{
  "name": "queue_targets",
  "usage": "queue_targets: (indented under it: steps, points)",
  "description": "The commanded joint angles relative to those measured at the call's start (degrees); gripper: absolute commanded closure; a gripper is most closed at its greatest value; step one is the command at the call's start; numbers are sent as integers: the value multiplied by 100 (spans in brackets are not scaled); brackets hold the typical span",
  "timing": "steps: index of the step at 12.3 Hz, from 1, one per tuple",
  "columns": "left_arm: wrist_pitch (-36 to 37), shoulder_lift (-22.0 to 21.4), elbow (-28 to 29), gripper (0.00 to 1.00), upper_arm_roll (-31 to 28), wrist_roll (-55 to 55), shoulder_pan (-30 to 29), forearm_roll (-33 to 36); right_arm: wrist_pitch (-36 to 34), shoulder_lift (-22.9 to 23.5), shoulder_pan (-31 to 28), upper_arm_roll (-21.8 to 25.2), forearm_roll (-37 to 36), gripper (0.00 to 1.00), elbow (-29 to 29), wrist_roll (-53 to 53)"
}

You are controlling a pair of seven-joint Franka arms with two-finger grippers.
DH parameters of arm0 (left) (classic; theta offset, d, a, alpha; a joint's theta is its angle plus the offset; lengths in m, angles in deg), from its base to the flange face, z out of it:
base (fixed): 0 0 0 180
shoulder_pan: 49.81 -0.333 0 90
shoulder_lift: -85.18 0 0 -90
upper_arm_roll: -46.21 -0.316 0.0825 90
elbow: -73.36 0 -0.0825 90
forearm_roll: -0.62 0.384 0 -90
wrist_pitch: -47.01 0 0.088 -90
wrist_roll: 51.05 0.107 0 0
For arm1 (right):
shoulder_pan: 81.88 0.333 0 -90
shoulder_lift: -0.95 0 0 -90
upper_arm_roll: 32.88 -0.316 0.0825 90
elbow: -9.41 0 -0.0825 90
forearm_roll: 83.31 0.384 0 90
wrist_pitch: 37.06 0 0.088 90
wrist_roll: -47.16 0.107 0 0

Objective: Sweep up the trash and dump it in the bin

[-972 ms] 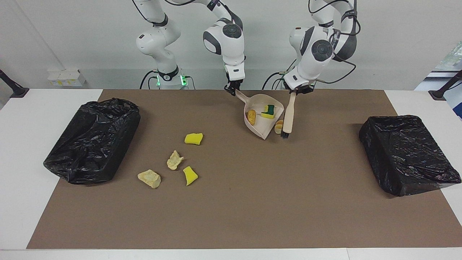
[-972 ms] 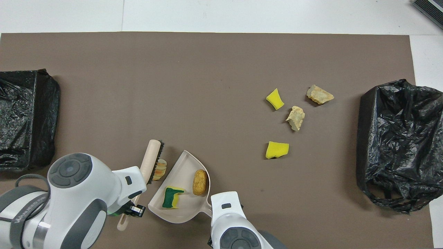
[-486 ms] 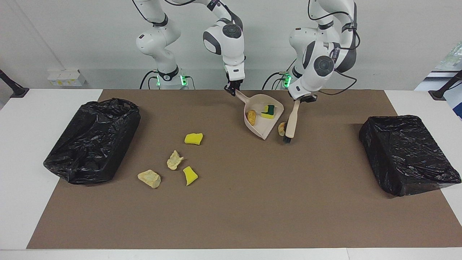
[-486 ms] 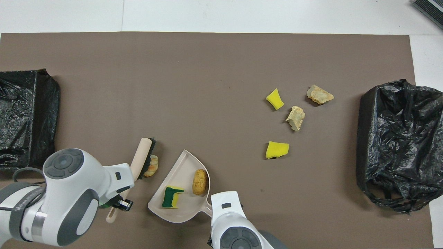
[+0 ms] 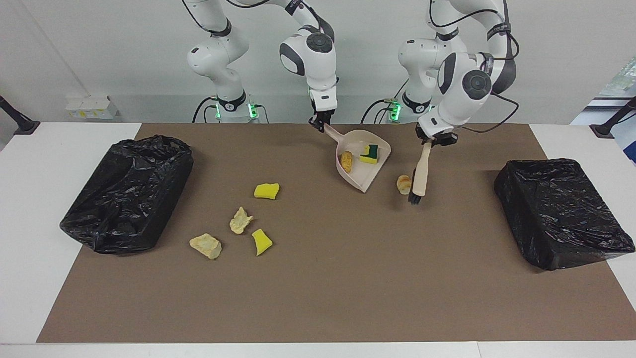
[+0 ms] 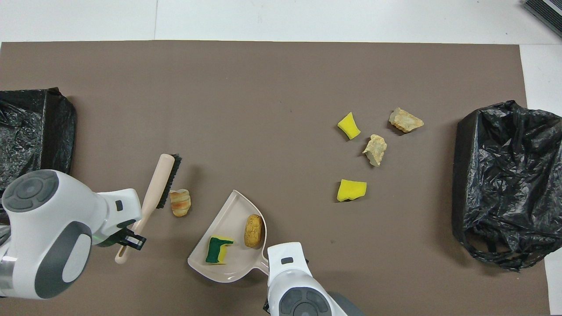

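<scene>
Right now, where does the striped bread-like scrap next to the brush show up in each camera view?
Facing view: the bread-like scrap lies on the mat between the dustpan and the brush, right of centre.
Overhead view: the same scrap lies lower left of centre.
Shared landmark: the dustpan, with two scraps in it.
</scene>
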Motion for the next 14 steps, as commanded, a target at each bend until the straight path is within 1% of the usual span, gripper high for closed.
queue_targets:
  steps: [1,4,6,8,10,11,14]
  points:
    - [-458,533,-75,100,51,343,-471,632,95,52,-60,-6,103,100,-58,-78]
    - [-433,578,135,100,69,326,-375,688,86,52,-60,-6,103,100,-50,-78]
    - [-292,508,276,100,78,116,124,688,86,52,-60,-6,103,100,-50,-70]
    - [-152,446,460,100,86,-647,878,601,86,52,-60,-6,95,100,-50,-61]
    - [190,359,444,100,86,-1105,1468,-3,86,52,-60,-6,104,100,-50,-52]
    - [313,324,426,100,95,-1316,1723,-110,86,52,-60,-6,104,100,-50,-52]
    - [981,288,189,100,104,-1704,2199,-594,95,52,-60,-6,95,100,-50,-43]
